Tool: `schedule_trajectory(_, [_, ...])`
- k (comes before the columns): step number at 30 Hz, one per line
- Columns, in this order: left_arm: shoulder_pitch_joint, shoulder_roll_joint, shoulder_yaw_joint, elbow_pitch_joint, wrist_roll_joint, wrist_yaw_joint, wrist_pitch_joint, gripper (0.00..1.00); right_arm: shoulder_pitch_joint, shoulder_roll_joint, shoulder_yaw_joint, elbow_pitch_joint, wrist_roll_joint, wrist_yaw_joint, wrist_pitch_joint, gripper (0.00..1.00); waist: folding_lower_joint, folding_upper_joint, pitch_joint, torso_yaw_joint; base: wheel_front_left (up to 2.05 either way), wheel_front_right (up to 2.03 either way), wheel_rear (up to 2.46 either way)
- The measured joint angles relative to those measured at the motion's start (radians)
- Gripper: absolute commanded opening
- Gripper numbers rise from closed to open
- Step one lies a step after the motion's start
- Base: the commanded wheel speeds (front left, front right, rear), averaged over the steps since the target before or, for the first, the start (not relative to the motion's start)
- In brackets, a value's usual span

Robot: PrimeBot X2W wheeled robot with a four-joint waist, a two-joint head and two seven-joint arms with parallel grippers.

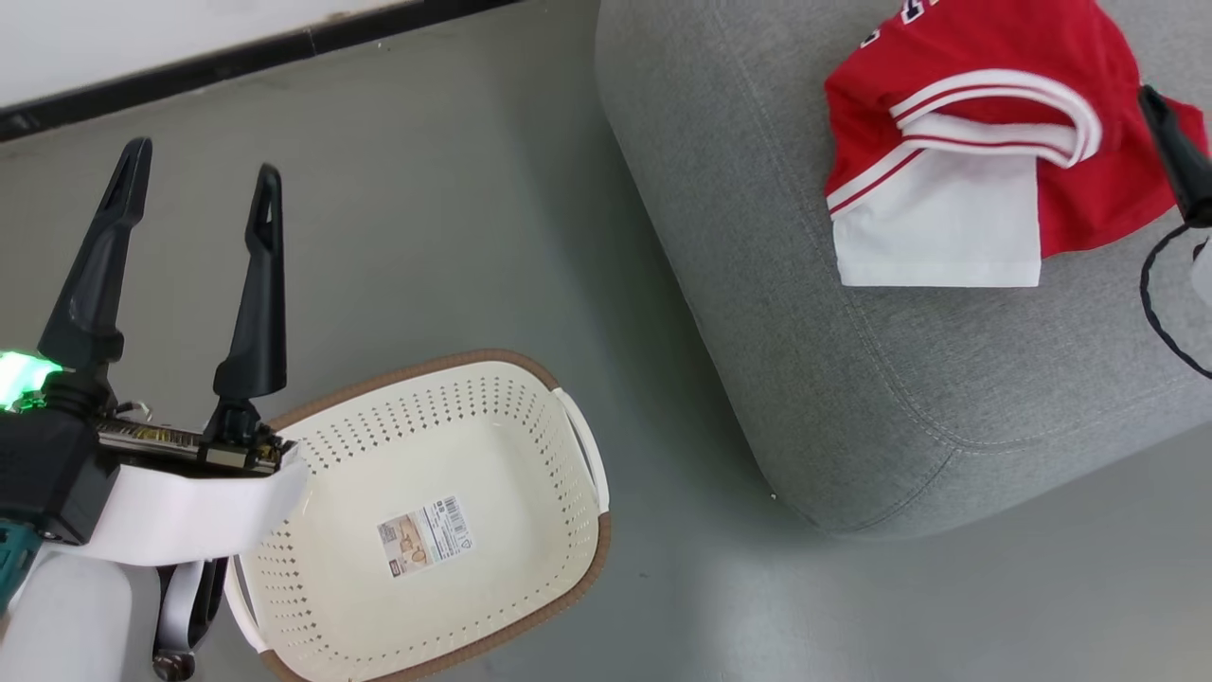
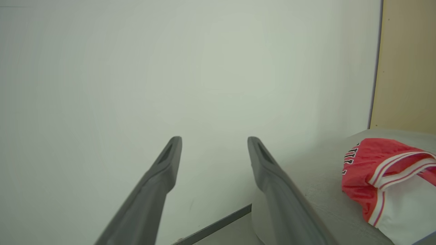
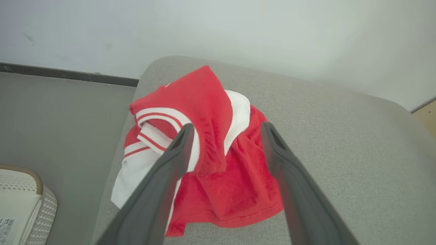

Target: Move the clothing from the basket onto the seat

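Red, white-trimmed clothing (image 1: 975, 57) is lying on the grey woven-fabric sofa (image 1: 852, 398). The cream perforated plastic basket (image 1: 407, 417) is showing a barcoded sticker (image 1: 426, 536); both arms' jaws are standing wide.

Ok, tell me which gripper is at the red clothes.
The right gripper: its open fingers frame the red clothes lying on the grey sofa. The left gripper, open too, is off beside the white basket.

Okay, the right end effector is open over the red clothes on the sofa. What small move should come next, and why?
Probably lift the right end effector straight up, clear of the clothing. Its jaws stand open, the clothing lies on the seat, and the basket looks empty.
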Motion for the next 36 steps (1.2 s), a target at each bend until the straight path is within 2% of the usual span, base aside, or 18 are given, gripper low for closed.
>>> schedule_trajectory(6, [0.042, -0.002, 0.025, 0.037, 0.0, 0.023, -0.008, 1.0, -0.001, 0.0, 0.009, -0.057, 0.001, 0.0, -0.058, 1.0, 0.0, 0.0, -0.041, -0.006, 0.0, 0.0, 0.0])
schedule_trajectory(11, [0.086, -0.012, 0.059, 0.056, 0.0, 0.067, -0.016, 1.0, -0.001, 0.008, -0.013, -0.081, -0.001, 0.0, -0.121, 1.0, 0.0, 0.0, -0.076, 0.002, 0.0, 0.0, 0.0])
schedule_trajectory(19, [0.185, -0.035, 0.11, 0.111, -0.009, 0.115, -0.02, 1.0, -0.001, 0.069, -0.049, -0.118, -0.042, 0.0, -0.216, 1.0, 0.0, 0.0, -0.133, 0.037, 0.0, 0.0, 0.0])
schedule_trajectory(25, [0.25, -0.064, 0.109, 0.15, -0.01, 0.14, -0.023, 1.0, 0.027, 0.111, -0.095, -0.132, -0.069, 0.0, -0.288, 1.0, 0.0001, 0.0, -0.174, 0.071, 0.0, 0.0, 0.0])
schedule_trajectory(36, [0.312, -0.108, 0.072, 0.214, -0.01, 0.142, -0.029, 1.0, 0.162, 0.203, -0.18, -0.151, -0.114, 0.0, -0.32, 1.0, 0.0, 0.0, -0.25, 0.143, 0.0, 0.0, 0.0])
